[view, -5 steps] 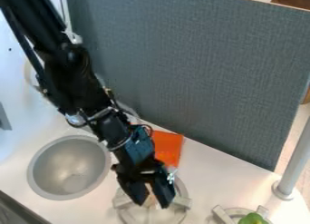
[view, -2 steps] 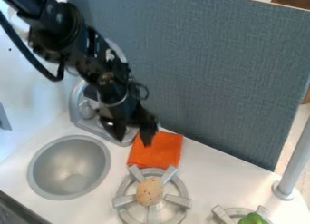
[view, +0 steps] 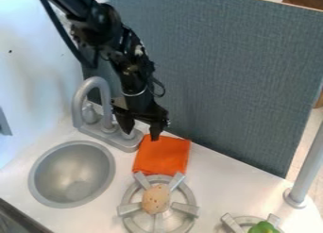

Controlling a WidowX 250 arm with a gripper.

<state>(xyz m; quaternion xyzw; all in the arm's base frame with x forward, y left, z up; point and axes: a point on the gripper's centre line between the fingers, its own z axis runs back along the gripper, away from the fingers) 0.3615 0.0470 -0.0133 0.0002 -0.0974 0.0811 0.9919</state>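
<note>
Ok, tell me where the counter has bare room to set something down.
The widest bare patch is right of the orange cloth and left burner, bordered by the grey divider, pole and right burner. A narrower strip separates the sink basin from the left burner. Crowded: around the faucet and cloth, under the gripper; the left burner holds a tan oval object.

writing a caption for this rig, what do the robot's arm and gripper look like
The arm is black, built of chunky jointed segments, with a dark cable looping beside its upper part and a thinner black loop near the wrist. A pale ring circles it just above the gripper, which is black too, with two broad, angular fingers that narrow toward their tips.
</note>
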